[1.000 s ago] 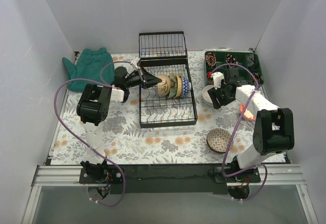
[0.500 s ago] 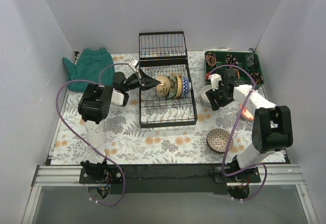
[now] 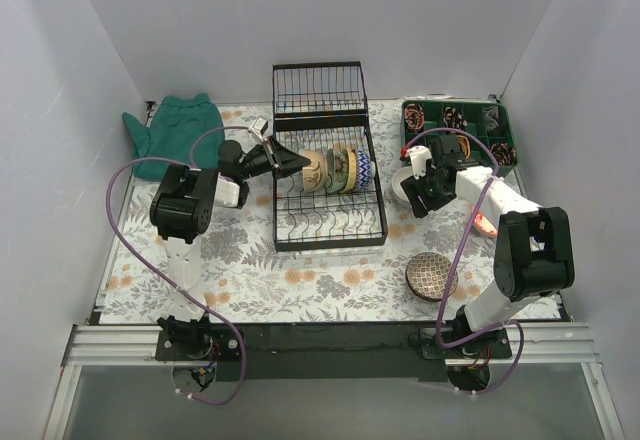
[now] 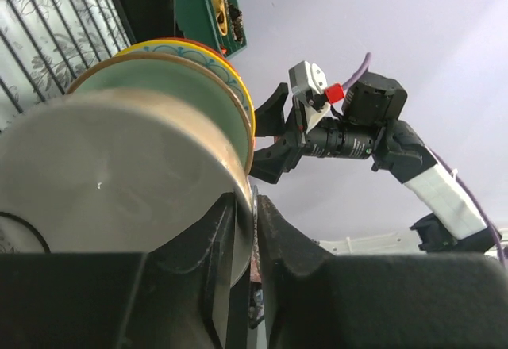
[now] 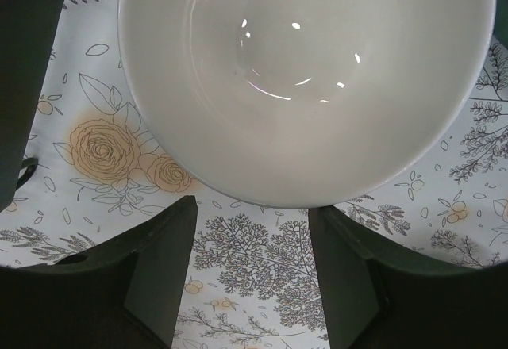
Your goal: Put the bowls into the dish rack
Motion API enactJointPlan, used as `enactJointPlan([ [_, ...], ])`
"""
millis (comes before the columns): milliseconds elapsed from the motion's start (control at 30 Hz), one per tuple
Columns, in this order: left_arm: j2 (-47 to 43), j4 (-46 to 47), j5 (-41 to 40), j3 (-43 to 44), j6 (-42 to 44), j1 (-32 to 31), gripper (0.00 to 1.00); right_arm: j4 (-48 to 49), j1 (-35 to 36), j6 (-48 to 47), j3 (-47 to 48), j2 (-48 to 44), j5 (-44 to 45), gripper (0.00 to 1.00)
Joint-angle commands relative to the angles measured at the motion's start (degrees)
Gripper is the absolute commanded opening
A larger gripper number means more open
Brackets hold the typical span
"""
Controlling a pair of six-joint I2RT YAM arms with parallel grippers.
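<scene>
From above, the rack (image 3: 329, 246) sits mid-table toward the back edge. A row of bowls (image 3: 347, 168) stands on edge among its tines. The left gripper (image 3: 296, 163) reaches in from the rack's left side and is letting go of the beige bowl (image 3: 318, 170) at the left end of that row. The right gripper (image 3: 412, 198) is right of the rack, at the white bowl (image 3: 402, 182), which looks tipped up off the table. A red bowl (image 3: 487, 225) shows partly under the right arm near the right edge. A dark patterned bowl (image 3: 430, 275) lies toward the front right corner. A green tray (image 3: 405, 125) fills the back right corner and a teal cloth (image 3: 172, 132) the back left.

In the left wrist view, both fingers (image 4: 214, 238) are loosening around the rim of the beige bowl, one on each face. Close behind it stand a pale green bowl (image 4: 198, 79) and a yellow-rimmed bowl (image 4: 232, 70). Rack wires show at the upper left.

In the right wrist view, the fingers (image 5: 159, 270) are spread wide. The white bowl fills the upper frame with its hollow facing the camera. Its lower rim lies just above the gap between the fingers. Whether the fingers touch the bowl cannot be told.
</scene>
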Motion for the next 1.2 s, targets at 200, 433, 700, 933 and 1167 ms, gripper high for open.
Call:
enactJointPlan([
  [200,-7.1,-18.9,2.3,4.9,3.4,-0.1,0.39,1.6,0.5,-1.0,1.6,-0.5,-0.4,0.66],
  [433,-9.8,-35.0,0.1,9.4,16.8,-0.1,0.44,1.2,0.4,-0.8,0.9,-4.0,1.9,0.66],
  [700,-10.0,-60.9,-7.0,19.0,37.3,0.0,0.52,0.7,0.4,-0.7,0.2,-7.9,3.6,0.67],
  [933,-13.3,-63.8,-9.1,18.0,41.0,0.0,0.53,0.3,-0.1,-1.2,-0.3,-10.2,4.0,0.67],
  [1167,-18.0,-69.5,-16.4,18.7,46.9,0.5,0.55,0.4,-0.9,-0.9,-0.7,-11.4,3.5,0.67],
])
